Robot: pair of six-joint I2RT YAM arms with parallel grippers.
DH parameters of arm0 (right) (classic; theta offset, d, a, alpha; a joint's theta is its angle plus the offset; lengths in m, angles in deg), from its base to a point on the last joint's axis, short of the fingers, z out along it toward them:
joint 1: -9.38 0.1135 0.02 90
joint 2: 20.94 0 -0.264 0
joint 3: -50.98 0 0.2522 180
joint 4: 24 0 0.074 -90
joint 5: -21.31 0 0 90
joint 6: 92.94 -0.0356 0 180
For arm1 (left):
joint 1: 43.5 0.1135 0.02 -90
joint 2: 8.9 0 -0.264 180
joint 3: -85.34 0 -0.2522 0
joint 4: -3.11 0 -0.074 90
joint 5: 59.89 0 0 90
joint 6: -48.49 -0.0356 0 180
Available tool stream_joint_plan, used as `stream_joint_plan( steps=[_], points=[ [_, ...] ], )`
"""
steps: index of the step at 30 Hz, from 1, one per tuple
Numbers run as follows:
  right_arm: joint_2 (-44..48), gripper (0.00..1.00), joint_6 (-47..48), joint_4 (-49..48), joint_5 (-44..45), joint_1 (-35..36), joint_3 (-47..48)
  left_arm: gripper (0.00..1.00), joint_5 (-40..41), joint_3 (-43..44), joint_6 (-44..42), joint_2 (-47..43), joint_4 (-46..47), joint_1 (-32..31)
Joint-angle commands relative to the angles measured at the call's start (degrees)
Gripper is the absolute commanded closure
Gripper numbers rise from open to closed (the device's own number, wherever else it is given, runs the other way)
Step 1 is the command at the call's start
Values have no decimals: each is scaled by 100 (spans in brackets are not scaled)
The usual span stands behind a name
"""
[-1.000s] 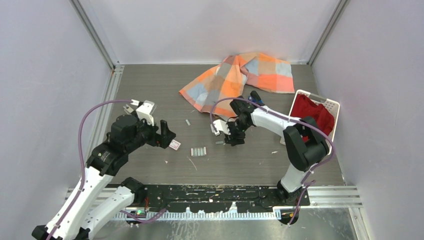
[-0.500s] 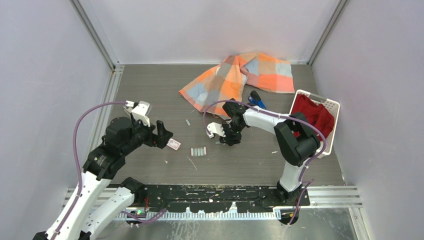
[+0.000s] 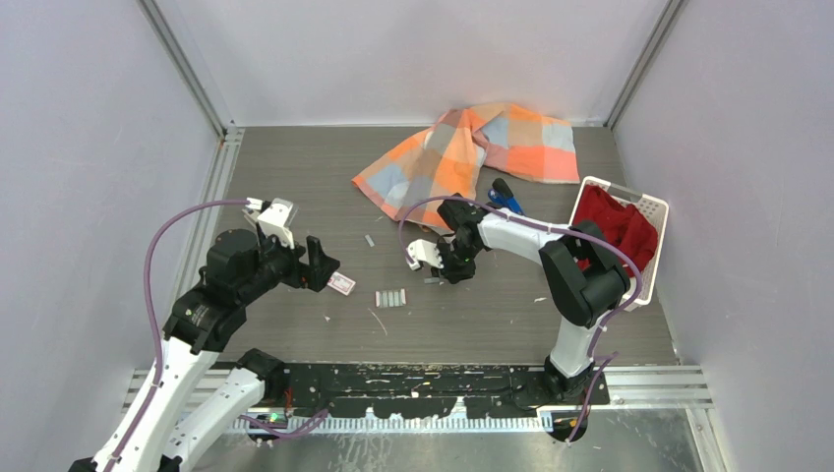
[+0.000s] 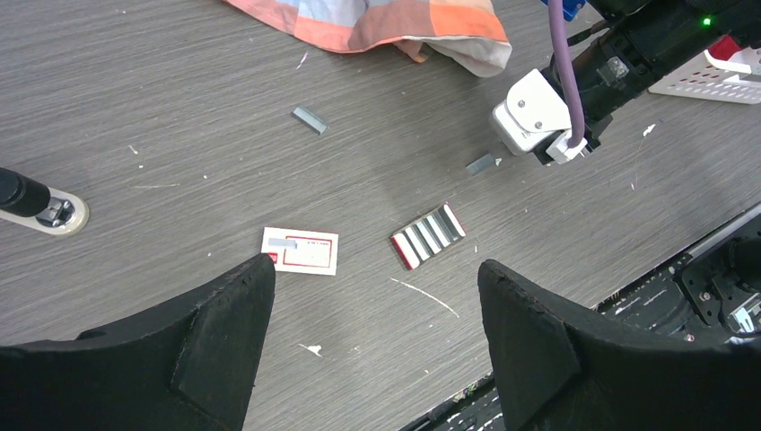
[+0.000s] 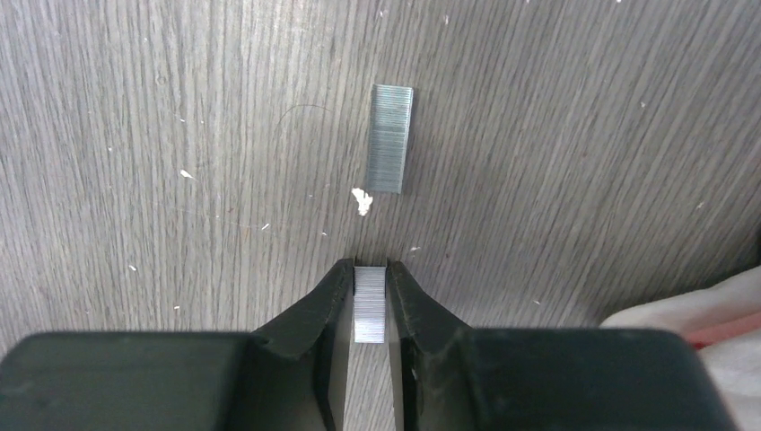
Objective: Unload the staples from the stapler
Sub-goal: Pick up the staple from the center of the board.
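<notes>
1. Right gripper (image 5: 370, 269): I see it clenched on a staple strip (image 5: 370, 310), low over the table (image 5: 135, 135).
2. Loose strip (image 5: 391, 139): flat on the wood just ahead of those fingers, not touching them.
3. Stapler (image 3: 506, 198): blue, lying beside the checked cloth (image 3: 462, 147), behind the right arm, apart from both grippers.
4. Left gripper (image 4: 375, 269): released, spread wide, holding nothing, above a white-and-red packet (image 4: 301, 250) and a row of strips (image 4: 428, 236).

No word, number or brand can be read anywhere. The small flat white packet with a red border (image 4: 300, 250), lying on the grey wood-grain table (image 4: 179, 108), bears a grey patch and red lines, too small to make out as lettering.
</notes>
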Motion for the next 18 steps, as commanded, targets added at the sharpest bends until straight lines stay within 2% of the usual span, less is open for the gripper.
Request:
stream_joint_plan(
  steps=[1,10,18],
  points=[
    [36,79,-120,-89,178,9,18,17,-179,7,-24,-37,243,62],
    [297,86,-880,-474,217,10,-135,17,-206,-4,-24,-46,251,92],
    [569,88,-2133,-670,-213,-22,22,19,-362,-60,3,42,319,110]
  ],
)
